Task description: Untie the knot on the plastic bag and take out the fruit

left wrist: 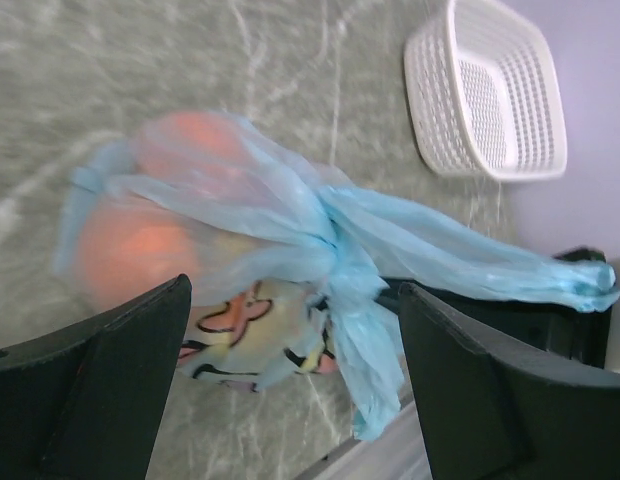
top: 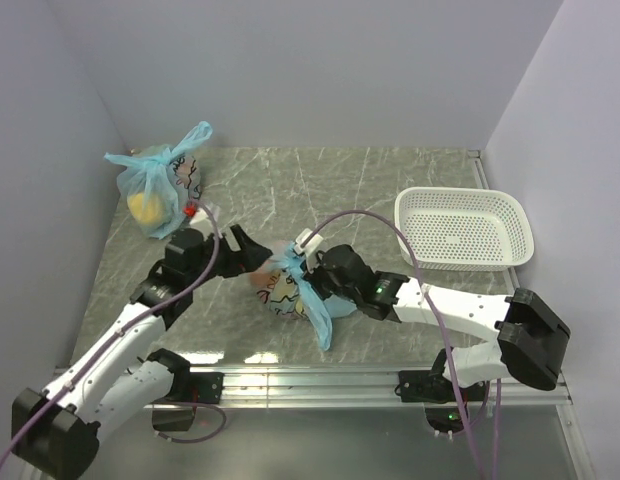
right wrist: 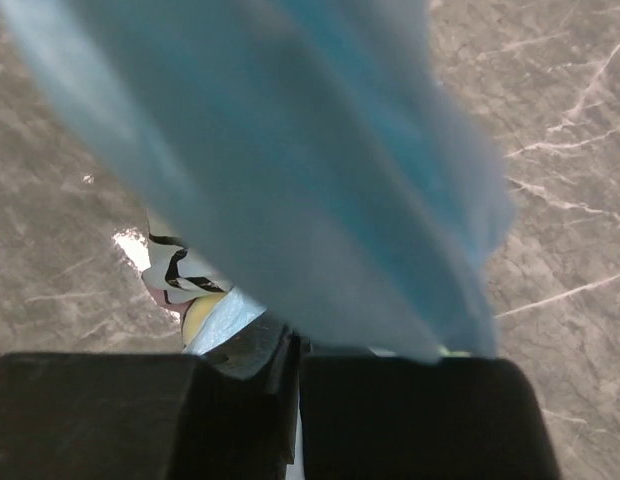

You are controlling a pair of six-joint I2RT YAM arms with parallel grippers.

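The plastic bag (top: 280, 290) lies mid-table, light blue with dark cartoon print. Orange fruit (left wrist: 125, 250) shows through its film. The knot (left wrist: 340, 265) sits on the bag's top, also seen in the top view (top: 290, 262). One handle tail hangs toward the near edge (top: 318, 325); the other stretches right (left wrist: 490, 265). My left gripper (top: 245, 250) is open just left of the bag, its fingers (left wrist: 100, 385) still short of the knot. My right gripper (top: 312, 268) is shut on the bag's film (right wrist: 290, 150), which fills the right wrist view.
A second blue knotted bag with a yellow lump (top: 155, 190) stands at the back left. A white perforated basket (top: 465, 228) sits at the right, also in the left wrist view (left wrist: 490, 95). The table's metal front rail (top: 310, 380) runs just in front of the bag.
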